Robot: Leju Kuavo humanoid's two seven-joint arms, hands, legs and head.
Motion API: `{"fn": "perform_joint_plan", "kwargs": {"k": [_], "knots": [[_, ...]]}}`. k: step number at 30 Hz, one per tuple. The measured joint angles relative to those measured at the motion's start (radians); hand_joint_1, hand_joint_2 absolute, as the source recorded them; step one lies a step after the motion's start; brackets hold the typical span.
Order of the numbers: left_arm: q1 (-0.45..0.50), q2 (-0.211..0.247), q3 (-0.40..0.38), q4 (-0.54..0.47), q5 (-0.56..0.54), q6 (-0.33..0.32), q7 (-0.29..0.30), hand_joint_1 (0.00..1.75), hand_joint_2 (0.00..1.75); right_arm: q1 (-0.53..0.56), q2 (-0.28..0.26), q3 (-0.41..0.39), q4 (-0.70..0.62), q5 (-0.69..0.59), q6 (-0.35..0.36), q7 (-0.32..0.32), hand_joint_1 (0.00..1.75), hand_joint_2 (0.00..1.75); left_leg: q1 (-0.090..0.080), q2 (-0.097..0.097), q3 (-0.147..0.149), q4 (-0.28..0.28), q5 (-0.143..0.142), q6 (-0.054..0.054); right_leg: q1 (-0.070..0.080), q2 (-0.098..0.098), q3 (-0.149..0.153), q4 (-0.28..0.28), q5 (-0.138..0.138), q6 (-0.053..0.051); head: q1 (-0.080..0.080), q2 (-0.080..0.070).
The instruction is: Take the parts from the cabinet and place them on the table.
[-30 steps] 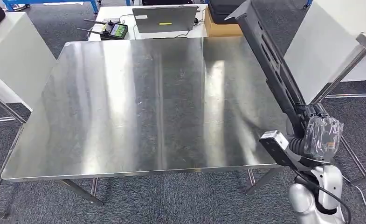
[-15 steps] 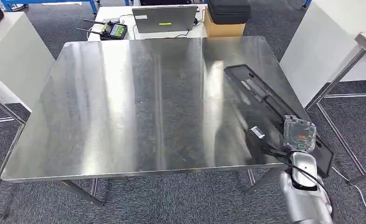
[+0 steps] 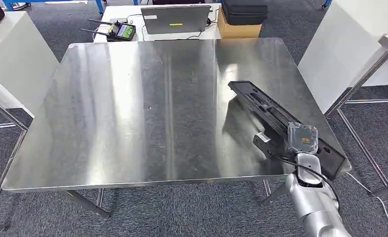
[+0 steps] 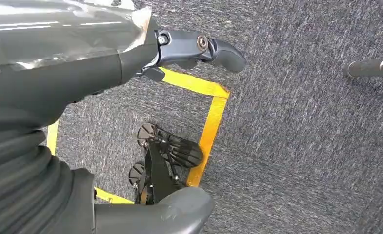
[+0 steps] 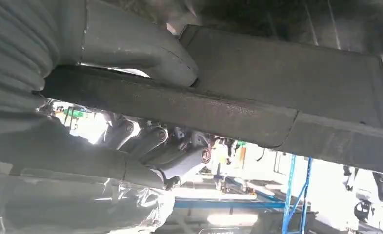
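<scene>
My right arm (image 3: pixel 314 207) reaches in from five o'clock, its hand (image 3: pixel 300 140) clamped on the long black part (image 3: pixel 280 118), thumb (image 5: pixel 145 53) on one face, fingers (image 5: pixel 150 141) on the other. My left hand (image 4: pixel 82 73) hangs toward the floor, holding nothing, fingers apart.

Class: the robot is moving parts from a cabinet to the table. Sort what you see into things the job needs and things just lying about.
Job:
black part
steel table
right hand, gripping the part

Lying about:
laptop
remote controller
cardboard box
black case

Steel table (image 3: pixel 132 113) stands on grey carpet (image 3: pixel 192 212).
</scene>
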Motion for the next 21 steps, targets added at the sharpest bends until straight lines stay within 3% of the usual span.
{"fn": "perform_joint_plan", "kwargs": {"k": [3,8,14,21], "knots": [[0.0,0.0,0.001,0.0,0.0,0.0,-0.001,0.0,1.75,-0.007,0.0,0.007,0.011,0.0,0.002,0.008,1.75,1.75,0.0,0.0,0.0,0.0,0.0,0.0,0.0,0.0,0.0,0.0,0.0,0.0,0.0,0.0],[-0.002,0.001,0.005,0.0,0.002,-0.012,-0.044,0.0,1.75,-0.093,-0.006,0.099,0.13,0.0,-0.007,0.054,1.75,1.75,0.0,0.003,0.001,0.0,0.0,0.0,0.0,0.003,0.0,0.0,0.0,0.0,0.0,0.0],[-0.006,0.003,0.009,-0.001,-0.005,-0.015,-0.072,0.0,1.75,-0.214,-0.011,0.328,0.297,0.0,-0.003,0.123,1.75,1.75,0.0,0.004,0.001,0.0,0.0,0.0,0.0,0.003,0.001,0.0,0.0,0.0,0.0,0.0],[-0.011,0.013,0.006,-0.002,-0.062,-0.055,-0.078,0.0,1.75,-0.289,0.029,0.617,0.347,0.0,0.028,0.146,1.75,1.75,0.002,0.006,0.002,0.0,0.0,-0.001,0.0,0.008,0.0,0.001,0.0,0.0,0.0,0.0]]}}
